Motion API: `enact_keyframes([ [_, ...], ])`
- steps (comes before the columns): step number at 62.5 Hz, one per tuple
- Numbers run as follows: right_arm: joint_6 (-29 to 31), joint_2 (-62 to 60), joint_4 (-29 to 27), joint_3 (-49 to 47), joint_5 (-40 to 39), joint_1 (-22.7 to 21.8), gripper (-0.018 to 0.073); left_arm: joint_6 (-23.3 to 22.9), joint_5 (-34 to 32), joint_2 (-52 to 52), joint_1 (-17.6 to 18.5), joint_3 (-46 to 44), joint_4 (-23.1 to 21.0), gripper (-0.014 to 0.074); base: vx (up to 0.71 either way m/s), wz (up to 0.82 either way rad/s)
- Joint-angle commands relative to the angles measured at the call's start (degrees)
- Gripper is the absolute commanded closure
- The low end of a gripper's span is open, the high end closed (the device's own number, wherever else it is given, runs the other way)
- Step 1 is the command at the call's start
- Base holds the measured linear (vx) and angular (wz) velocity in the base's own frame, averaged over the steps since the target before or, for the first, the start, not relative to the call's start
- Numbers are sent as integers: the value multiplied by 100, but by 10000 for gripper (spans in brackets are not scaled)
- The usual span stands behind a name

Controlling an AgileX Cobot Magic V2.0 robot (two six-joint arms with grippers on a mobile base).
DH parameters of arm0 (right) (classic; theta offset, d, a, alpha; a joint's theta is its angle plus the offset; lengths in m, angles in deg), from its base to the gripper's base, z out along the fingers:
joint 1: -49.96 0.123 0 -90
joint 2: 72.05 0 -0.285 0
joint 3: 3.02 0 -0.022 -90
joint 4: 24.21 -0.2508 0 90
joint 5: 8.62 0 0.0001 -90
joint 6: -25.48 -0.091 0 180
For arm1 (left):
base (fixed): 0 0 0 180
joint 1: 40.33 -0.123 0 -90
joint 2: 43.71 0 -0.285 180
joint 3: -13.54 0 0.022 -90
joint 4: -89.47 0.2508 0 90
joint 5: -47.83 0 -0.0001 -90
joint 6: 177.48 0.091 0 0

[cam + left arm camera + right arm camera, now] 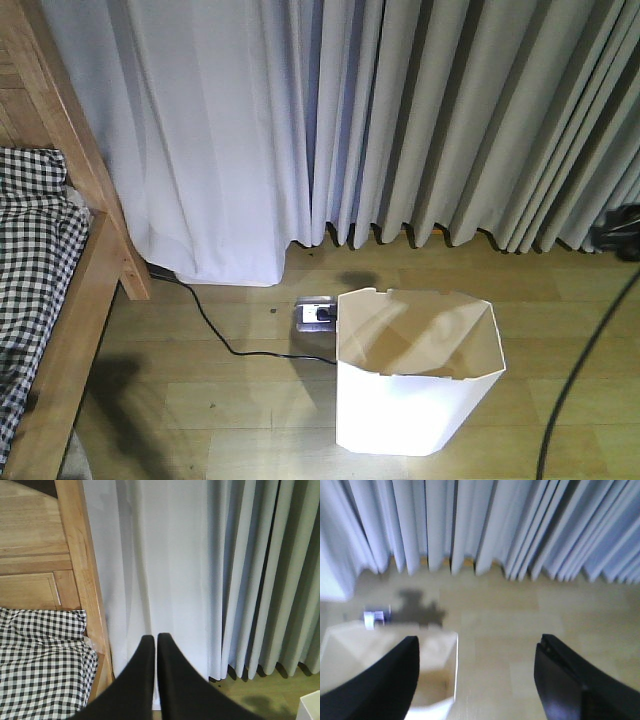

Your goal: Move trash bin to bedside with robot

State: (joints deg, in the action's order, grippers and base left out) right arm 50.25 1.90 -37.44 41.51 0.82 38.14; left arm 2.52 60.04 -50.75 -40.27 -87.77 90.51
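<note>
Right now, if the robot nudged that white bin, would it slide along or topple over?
Probably slide. The trash bin looks empty and thin-walled, so likely light, and the wood floor seems smooth. It widens toward the top, so a high push might tip it. The rim could flex if the right fingers pinch it.

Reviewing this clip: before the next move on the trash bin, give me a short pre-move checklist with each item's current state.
1. Right gripper open wide enough for the rim: ok, fingers spread wide.
2. Right gripper lined up on the trash bin: not ok, only its left finger overlaps the rim.
3. Left gripper free: ok, shut on nothing, facing the curtain.
4. Bin upright and empty: ok.
5. Floor path to the bed: not ok, a black cable and power strip lie between.
6. Bin held: not ok.
</note>
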Motion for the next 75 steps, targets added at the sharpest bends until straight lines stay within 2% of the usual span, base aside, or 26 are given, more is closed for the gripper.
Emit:
enact_keyframes([
  [1,-1,-850,-104,-125,-72,5,67,0,-392,81,13,108,-23,603,0,0],
  [17,3,-1969,-1105,-125,91,52,67,0,-392,81,13,108,-23,603,0,0],
  [29,308,-2433,-993,157,278,1018,67,0,-392,81,13,108,-23,603,0,0],
  [38,315,-3234,-1100,715,3,1552,67,0,-392,81,13,108,-23,603,0,0],
  [45,346,-3932,-1204,1018,-61,1742,67,0,-392,81,13,108,-23,603,0,0],
  [55,391,-4717,-1169,1395,-92,1770,76,0,-392,81,13,108,-23,603,0,0],
  [58,391,-4871,-1163,1467,-114,1770,119,0,-392,81,13,108,-23,603,0,0],
  [62,385,-5008,-1163,1475,-100,1770,233,0,-392,81,13,108,-23,603,0,0],
  [70,411,-5148,-1035,1475,-62,1770,579,0,-392,81,13,108,-23,603,0,0],
  [75,400,-5148,-1060,1475,-62,1770,571,0,-392,81,13,108,-23,603,0,0],
])
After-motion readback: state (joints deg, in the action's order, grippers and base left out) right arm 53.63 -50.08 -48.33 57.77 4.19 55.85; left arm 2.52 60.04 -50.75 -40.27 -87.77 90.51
